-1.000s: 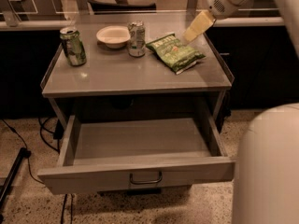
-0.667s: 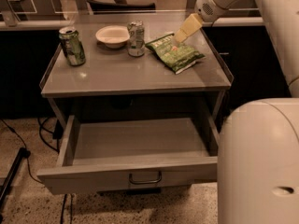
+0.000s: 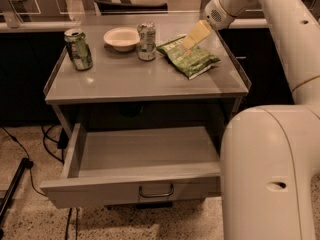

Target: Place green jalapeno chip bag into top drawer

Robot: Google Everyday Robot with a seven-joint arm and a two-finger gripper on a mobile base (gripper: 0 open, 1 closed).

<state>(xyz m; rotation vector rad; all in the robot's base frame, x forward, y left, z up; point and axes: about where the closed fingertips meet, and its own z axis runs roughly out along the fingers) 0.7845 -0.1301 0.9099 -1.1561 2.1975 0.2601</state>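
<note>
The green jalapeno chip bag (image 3: 189,57) lies flat on the right part of the grey table top, with pale lettering showing. The gripper (image 3: 194,37) hangs at the end of the white arm just above the bag's far edge, its pale yellow fingers pointing down and to the left at the bag. The top drawer (image 3: 90,190) is pulled out below the table top; it is wide, shallow, grey and empty inside, with a curved metal handle (image 3: 156,191) at the centre of its front panel.
A green can (image 3: 78,49) stands at the table's back left. A white bowl (image 3: 121,38) and a silver-green can (image 3: 146,41) stand at the back middle, just left of the bag. The robot's white body (image 3: 272,174) fills the lower right. Cables lie on the floor at left.
The gripper has moved left and down toward the bag's far edge. The white arm and body now fill more of the right side. The bag, cans and drawer have not moved.
</note>
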